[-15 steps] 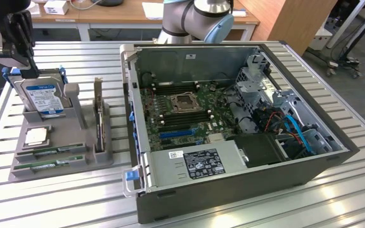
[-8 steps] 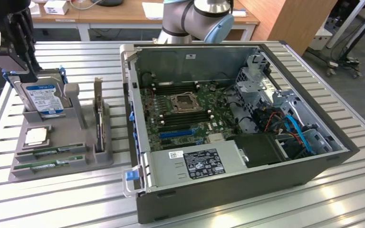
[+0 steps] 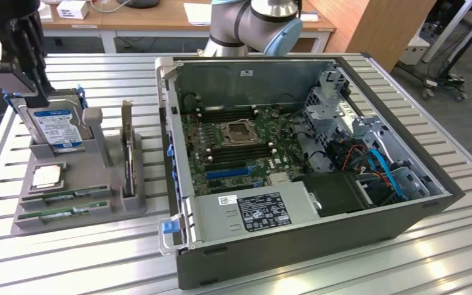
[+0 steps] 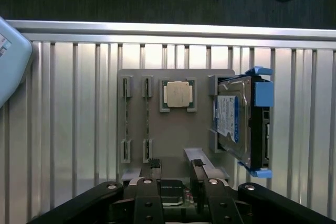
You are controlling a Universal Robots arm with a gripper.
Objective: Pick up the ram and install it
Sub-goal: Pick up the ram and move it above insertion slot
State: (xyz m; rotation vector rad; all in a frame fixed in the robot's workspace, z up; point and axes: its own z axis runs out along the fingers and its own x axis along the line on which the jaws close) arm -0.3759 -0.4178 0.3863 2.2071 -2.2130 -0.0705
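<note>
Jaws of the gripper (image 4: 175, 167) stand open and empty above the holder (image 4: 173, 135). Ram (image 3: 66, 212) stands on edge along its side, probably for easy pinching.

Silver-grey arm (image 3: 260, 9) — pale-blue joint cap (image 3: 287, 31), black gripper (image 4: 175, 165), silver screws (image 4: 111, 186)

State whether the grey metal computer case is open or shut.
Open: no panel covers the grey metal computer case; its green motherboard shows.
</note>
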